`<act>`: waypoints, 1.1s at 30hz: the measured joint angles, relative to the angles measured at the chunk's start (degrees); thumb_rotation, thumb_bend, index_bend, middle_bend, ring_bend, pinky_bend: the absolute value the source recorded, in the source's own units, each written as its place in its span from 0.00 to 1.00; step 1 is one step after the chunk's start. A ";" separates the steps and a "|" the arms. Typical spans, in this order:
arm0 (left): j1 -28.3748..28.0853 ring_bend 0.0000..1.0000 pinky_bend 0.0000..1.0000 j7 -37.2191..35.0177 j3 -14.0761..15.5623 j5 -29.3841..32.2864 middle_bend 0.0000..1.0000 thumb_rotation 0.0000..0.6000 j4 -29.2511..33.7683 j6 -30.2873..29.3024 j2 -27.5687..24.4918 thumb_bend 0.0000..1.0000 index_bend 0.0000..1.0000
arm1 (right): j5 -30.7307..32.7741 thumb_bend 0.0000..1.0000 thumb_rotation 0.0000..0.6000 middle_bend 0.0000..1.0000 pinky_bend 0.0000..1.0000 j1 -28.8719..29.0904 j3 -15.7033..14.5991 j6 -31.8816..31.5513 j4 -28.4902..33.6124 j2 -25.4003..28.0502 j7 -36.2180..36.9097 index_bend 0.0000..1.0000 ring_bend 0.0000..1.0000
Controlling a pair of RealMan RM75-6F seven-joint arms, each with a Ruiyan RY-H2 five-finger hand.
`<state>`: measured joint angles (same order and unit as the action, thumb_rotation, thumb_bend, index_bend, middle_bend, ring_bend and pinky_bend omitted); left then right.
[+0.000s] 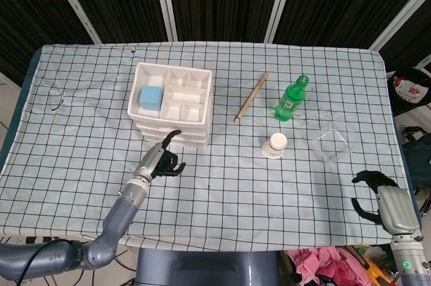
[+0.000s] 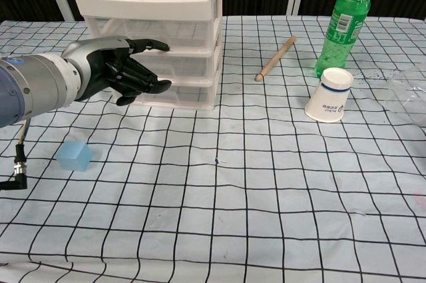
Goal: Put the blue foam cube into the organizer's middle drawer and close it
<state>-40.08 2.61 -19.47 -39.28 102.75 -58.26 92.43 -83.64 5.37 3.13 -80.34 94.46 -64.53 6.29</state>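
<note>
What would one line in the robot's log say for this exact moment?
left hand: open, reaching at organizer drawer fronts | right hand: idle, empty | blue cube: on table | drawers: appear closed

White organizer [image 2: 174,23] with translucent drawers just beyond dark fingertips [image 2: 150,66]; silver-grey and black left hand [image 2: 110,70]. Light blue cube [image 2: 74,155] below and nearer than those fingers; another light blue block [image 1: 151,97] in top tray, past the fingertips. White cloth [image 1: 222,185] with black grid. Green bottle [image 2: 343,22], white label. White cup [image 2: 329,95], blue print. Tan wooden stick [image 1: 251,97]. Clear container [image 1: 330,145]. Black fingers [image 1: 367,178] on grey right hand [image 1: 378,196].
</note>
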 measured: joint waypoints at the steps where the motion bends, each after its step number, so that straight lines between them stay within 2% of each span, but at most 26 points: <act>1: -0.01 0.85 0.84 -0.07 0.02 -0.08 0.86 1.00 0.01 0.01 -0.01 0.39 0.10 | 0.01 0.29 1.00 0.28 0.28 0.00 -0.01 0.03 0.01 0.00 0.00 0.39 0.20; 33: -0.97 0.85 0.84 -0.81 -0.34 -0.21 0.86 1.00 -0.65 0.27 0.61 0.39 0.10 | 0.55 0.29 1.00 0.28 0.26 -0.02 0.07 0.39 0.32 0.09 -0.04 0.39 0.20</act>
<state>-41.05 1.80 -19.81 -39.49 102.10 -57.99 93.04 -83.09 5.35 3.20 -79.95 94.78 -64.44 6.24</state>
